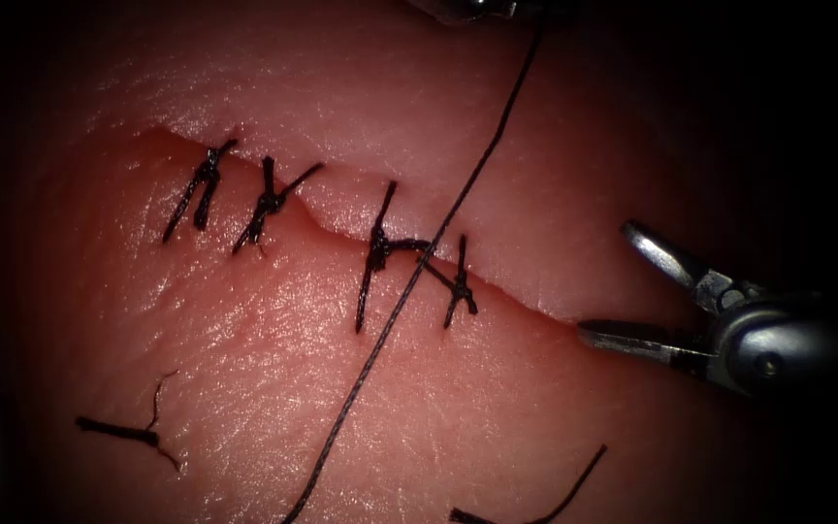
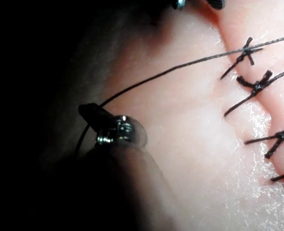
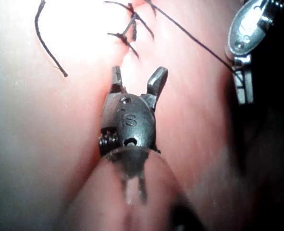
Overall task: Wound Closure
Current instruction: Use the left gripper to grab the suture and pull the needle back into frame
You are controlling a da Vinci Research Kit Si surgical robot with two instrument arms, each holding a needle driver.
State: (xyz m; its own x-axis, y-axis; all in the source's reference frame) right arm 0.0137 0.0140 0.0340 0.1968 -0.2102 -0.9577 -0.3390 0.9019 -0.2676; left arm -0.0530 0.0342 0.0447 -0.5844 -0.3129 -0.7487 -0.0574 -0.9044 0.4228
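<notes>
Grey metal right tool (image 3: 138,82), perhaps stamped "S".

A single pool of light sits in the middle of the endoscope view, brightest at centre left, where it glints wetly off the tissue (image 1: 244,359). It fades outward into black: the right edge, the upper right corner and the left margin are dark. In both wrist views strong glare meets deep shadow.

letter "S" stamped on the right pincer (image 3: 138,79) housing, beside small holes
</notes>
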